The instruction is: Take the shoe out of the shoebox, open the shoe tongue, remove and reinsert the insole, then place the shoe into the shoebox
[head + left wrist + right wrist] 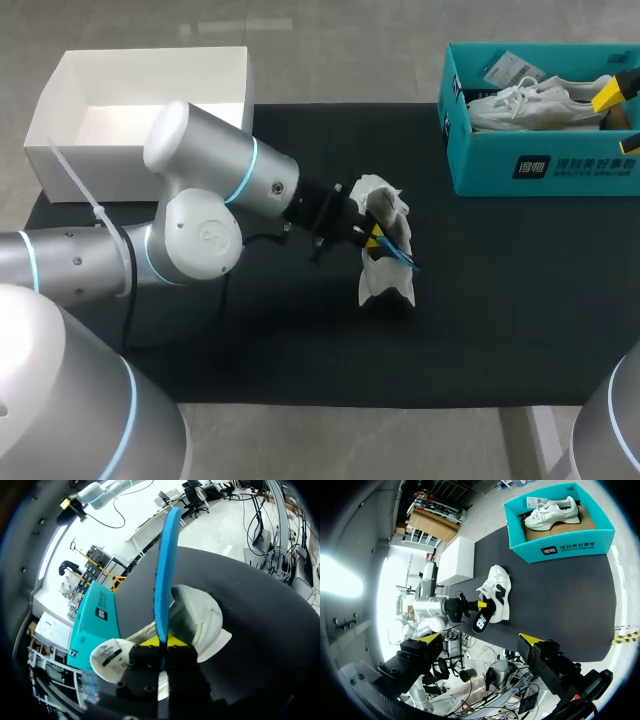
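left gripper clamped on blue insole at white shoe, lying on black mat | right gripper fingers wide apart, holding nothing | teal shoebox holds 1 other sneaker

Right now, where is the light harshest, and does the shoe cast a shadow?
Head view: even light, sheen on the left arm, hardly any shadow from the shoe on the black mat. Left wrist view: room behind the blue insole washed out. Right wrist view: glare beyond that mat.
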`<action>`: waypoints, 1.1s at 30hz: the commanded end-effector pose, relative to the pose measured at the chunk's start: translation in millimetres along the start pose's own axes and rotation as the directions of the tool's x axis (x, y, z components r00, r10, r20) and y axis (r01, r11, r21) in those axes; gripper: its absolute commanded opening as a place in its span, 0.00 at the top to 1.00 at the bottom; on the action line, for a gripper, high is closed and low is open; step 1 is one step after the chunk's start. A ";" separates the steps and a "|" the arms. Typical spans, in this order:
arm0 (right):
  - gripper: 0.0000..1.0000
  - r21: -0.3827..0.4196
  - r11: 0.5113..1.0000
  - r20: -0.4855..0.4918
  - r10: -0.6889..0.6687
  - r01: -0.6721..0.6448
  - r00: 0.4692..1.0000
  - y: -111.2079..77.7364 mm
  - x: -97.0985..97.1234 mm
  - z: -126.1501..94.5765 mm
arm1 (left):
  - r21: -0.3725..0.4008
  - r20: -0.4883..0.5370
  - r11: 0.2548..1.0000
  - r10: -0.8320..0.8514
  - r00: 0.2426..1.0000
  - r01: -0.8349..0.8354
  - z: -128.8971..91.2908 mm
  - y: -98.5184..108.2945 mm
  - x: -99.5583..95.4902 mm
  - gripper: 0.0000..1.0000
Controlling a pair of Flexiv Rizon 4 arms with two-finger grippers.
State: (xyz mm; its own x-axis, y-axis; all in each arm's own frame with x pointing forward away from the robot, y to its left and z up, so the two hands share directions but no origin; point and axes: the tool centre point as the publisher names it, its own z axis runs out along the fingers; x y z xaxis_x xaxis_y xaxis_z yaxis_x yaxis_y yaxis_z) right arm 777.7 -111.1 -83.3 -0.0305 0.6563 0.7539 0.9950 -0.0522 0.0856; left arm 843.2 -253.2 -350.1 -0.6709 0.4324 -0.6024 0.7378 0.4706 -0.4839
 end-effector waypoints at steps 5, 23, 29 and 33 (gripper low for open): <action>0.00 0.002 1.000 0.002 0.001 -0.001 1.000 0.9 -0.3 0.4 | -0.080 -0.014 0.996 0.033 0.999 -0.034 4.7 11.2 -8.3 1.00; 0.00 0.002 1.000 0.002 0.001 -0.001 1.000 0.9 -0.3 0.4 | -0.001 -0.005 1.000 0.011 1.000 -0.011 -16.9 -22.7 0.5 0.13; 0.00 0.002 1.000 0.002 0.001 -0.001 1.000 0.9 -0.3 0.4 | 0.002 -0.017 1.000 0.008 1.000 -0.008 -11.0 -21.8 5.1 0.60; 0.00 0.002 1.000 0.002 0.001 -0.001 1.000 0.9 -0.3 0.4 | 0.008 -0.016 1.000 0.002 1.000 -0.002 -9.5 -21.8 4.4 0.97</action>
State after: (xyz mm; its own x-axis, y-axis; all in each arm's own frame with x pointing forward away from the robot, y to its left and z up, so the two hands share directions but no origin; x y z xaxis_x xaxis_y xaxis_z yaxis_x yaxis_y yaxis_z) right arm 777.7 -111.1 -83.4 -0.0304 0.6563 0.7539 0.9950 -0.0522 0.0856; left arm 822.0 -251.6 -334.3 -0.6716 0.4441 -0.5931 0.7386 0.4646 -0.4885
